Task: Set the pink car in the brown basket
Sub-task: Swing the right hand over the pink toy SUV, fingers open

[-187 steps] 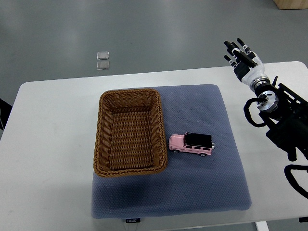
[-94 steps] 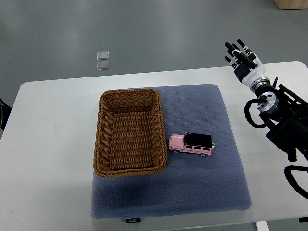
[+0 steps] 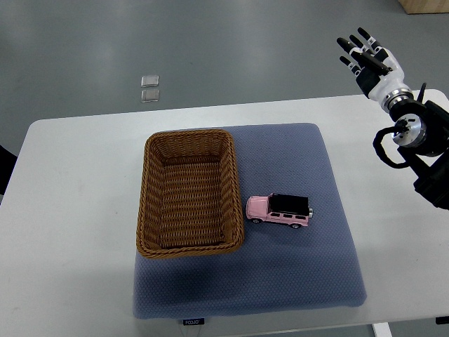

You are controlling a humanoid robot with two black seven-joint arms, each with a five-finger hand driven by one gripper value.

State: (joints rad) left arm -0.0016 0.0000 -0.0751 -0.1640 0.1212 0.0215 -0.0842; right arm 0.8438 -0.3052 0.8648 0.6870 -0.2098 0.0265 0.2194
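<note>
A pink toy car with a black roof [image 3: 279, 210] lies on its wheels on the blue-grey mat [image 3: 295, 274], just right of the brown wicker basket [image 3: 189, 192]. The basket holds nothing. My right hand [image 3: 367, 59] is at the upper right, beyond the table's far edge, fingers spread and empty. It is far from the car. The left arm does not show.
The white table [image 3: 77, 210] carries the mat. Two small clear squares [image 3: 149, 88] lie on the grey floor beyond the table. A wooden box corner [image 3: 424, 5] shows at the top right.
My right hand and arm have moved up and to the right, away from the table. The car and basket have not moved.
</note>
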